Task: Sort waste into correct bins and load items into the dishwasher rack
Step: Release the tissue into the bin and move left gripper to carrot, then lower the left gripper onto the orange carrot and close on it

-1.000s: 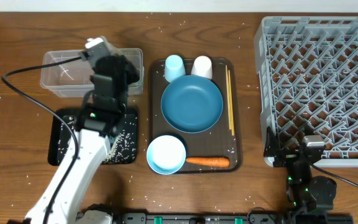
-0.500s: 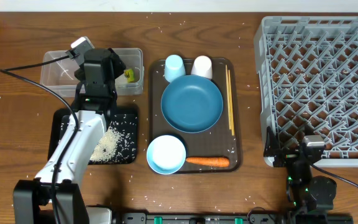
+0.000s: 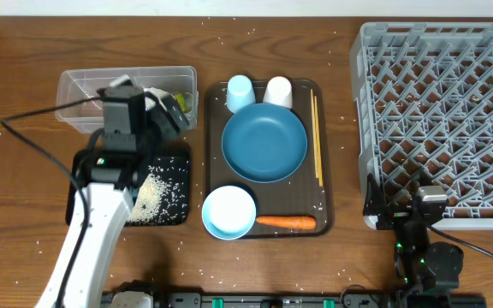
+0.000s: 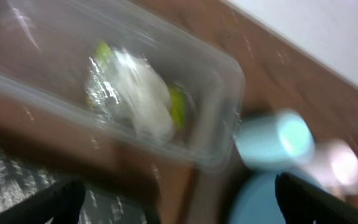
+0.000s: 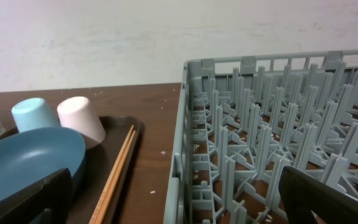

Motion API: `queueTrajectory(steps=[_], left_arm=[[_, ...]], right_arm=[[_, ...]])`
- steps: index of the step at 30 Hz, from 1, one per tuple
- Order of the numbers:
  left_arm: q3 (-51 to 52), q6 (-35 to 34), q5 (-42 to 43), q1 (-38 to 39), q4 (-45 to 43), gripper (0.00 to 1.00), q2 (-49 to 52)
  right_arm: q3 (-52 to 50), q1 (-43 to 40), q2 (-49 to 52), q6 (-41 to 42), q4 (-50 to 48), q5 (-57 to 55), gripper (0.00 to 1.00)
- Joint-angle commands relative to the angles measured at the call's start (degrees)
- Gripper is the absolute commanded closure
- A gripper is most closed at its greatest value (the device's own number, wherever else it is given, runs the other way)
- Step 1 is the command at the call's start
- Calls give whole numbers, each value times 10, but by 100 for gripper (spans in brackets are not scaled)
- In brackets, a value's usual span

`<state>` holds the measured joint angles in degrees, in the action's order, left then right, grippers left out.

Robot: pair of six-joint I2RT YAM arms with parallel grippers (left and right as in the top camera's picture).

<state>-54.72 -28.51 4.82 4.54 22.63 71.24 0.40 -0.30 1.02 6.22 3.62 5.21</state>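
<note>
The crumpled green-yellow-and-white wrapper lies inside the clear tub, at its right end. My left gripper hovers over that end, open and empty; the left wrist view is blurred, with its own gripper spread wide. On the brown serving tray sit the dark-blue plate, light-blue bowl, light-blue cup, white cup, chopsticks and carrot. My right gripper rests open by the rack's front-left corner, its jaws empty.
The black tray below the tub holds a heap of white rice. Loose rice grains are scattered over the wooden table. The left arm's cable loops over the table's left side.
My left gripper has opened and the wrapper now lies in the clear tub. The left arm has shifted toward the front. The right arm has not moved.
</note>
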Motion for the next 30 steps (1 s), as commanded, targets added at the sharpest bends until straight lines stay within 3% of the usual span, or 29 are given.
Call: queueTrajectory(steps=[1, 6, 11, 14, 17, 19, 20, 22, 24, 25, 26, 30], left_arm=[[-3, -5, 228, 1, 60, 2, -23], [-3, -6, 363, 37, 174, 2, -20], [-3, -15, 413, 108, 223, 2, -15], [-3, -71, 413, 164, 210, 2, -15], [-3, -182, 336, 227, 211, 5, -15], [-3, -280, 250, 277, 222, 28, -15], [-3, -317, 210, 303, 224, 32, -15], [-3, -383, 116, 364, 223, 31, -15], [-3, -425, 30, 421, 221, 24, -12], [-3, -435, 1, 442, 218, 8, -12], [-3, -438, -20, 459, 212, 2, -12], [-3, -438, -36, 498, 182, 2, -12]], right_arm=[[-1, -3, -1, -7, 3, -3, 1], [-1, -3, -1, -7, 3, -3, 1], [-1, -3, -1, -7, 3, -3, 1], [-1, -3, -1, -7, 3, -3, 1], [-1, -3, -1, -7, 3, -3, 1], [-1, -3, -1, -7, 3, -3, 1], [-1, -3, -1, -7, 3, -3, 1], [-1, -3, -1, -7, 3, -3, 1], [-1, -3, -1, -7, 3, -3, 1], [-1, -3, -1, -7, 3, -3, 1], [-1, -3, -1, -7, 3, -3, 1], [-1, -3, -1, -7, 3, -3, 1]])
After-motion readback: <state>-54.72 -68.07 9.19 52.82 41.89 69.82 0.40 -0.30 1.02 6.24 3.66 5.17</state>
